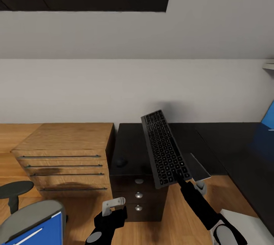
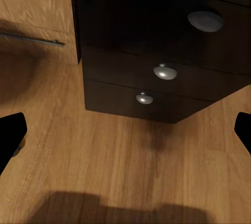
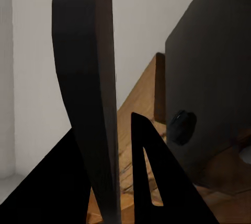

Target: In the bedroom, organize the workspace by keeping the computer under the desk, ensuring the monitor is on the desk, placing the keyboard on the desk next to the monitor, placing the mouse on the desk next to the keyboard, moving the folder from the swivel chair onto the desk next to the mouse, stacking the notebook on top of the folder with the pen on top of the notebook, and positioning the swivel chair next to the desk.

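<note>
right gripper [image 1: 179, 178] clamping keyboard [image 1: 164, 149] above desk [image 1: 129, 150], mouse [image 1: 121, 162] beneath

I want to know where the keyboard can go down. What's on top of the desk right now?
On the desk top the mouse is visible, near its left edge, and a blue panel at the far right. The keyboard, tilted in the right end effector, covers part of the surface behind it.

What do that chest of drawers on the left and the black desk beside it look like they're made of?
The dresser looks like light wood or wood veneer: grain lines run across its top and fronts, with slim dark bar handles. The desk looks like black painted or laminated board, smooth and grainless with a faint sheen; its round knobs look like polished metal, judging by their bright highlights. Being rendered, both stay guesses.
</note>
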{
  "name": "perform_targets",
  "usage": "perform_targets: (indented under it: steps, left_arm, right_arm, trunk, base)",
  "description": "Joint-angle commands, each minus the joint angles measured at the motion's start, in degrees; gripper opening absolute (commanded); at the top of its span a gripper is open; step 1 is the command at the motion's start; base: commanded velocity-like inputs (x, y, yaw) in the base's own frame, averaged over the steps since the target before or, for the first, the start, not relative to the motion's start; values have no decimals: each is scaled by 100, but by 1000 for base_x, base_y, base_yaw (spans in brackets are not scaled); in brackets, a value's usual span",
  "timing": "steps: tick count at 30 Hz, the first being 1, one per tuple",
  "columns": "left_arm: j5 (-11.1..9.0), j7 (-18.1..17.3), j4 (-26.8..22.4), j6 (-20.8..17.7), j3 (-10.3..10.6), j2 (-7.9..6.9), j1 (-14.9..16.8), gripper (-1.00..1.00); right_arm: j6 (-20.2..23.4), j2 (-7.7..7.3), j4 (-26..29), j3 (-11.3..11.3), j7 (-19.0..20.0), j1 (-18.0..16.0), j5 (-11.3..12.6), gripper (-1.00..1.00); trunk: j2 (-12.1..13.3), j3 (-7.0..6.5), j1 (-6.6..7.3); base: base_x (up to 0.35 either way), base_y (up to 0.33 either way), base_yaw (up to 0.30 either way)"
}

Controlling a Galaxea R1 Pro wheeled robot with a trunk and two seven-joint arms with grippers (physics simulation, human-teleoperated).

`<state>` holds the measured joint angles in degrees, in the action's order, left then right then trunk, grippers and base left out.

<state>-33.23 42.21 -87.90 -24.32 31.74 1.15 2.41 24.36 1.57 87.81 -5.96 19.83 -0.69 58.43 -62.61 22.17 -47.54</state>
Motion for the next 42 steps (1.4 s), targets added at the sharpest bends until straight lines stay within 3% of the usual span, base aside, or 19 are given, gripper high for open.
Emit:
perform_targets:
  steps: [1, 4, 5, 10, 17, 27, 42]
  left_arm:
    - [-37, 40, -8, -18, 7, -1, 5, 100]
    - [-41, 36, -8, -21, 7, -2, 5, 100]
    - [-42, 34, -8, -24, 8, -2, 5, 100]
    - [-47, 33, -8, -28, 14, 2, 5, 100]
    - [-52, 33, -8, -29, 15, 0, 5, 100]
    - [-43, 33, -8, -29, 12, -1, 5, 100]
    - [-17, 12, 111, -28, 16, -1, 7, 100]
  right_arm:
    - [144, 13, 36, -18, 5, 31, 149, -100]
    - [434, 8, 57, -22, 139, 74, 506, -100]
    - [653, -13, 34, -25, 303, 88, 785, -100]
    - [910, -167, -35, -28, 505, 101, 1094, -100]
    - [949, -214, -57, -28, 555, 104, 1299, -100]
    - [908, -193, -274, -95, 542, 104, 1364, -100]
    - [883, -183, -437, -239, 531, 104, 1364, -100]
  trunk:
    - [37, -12, 22]
    - [158, -66, 88]
    - [198, -84, 110]
    - [398, -174, 220]
    - [679, -299, 374]
    - [1080, -480, 593]
    - [1080, -480, 593]
  base:
    - [0, 0, 0]
    - [0, 0, 0]
    - [0, 0, 0]
    - [0, 0, 0]
    - [0, 0, 0]
    - [0, 0, -116]
    - [-57, 40, -299]
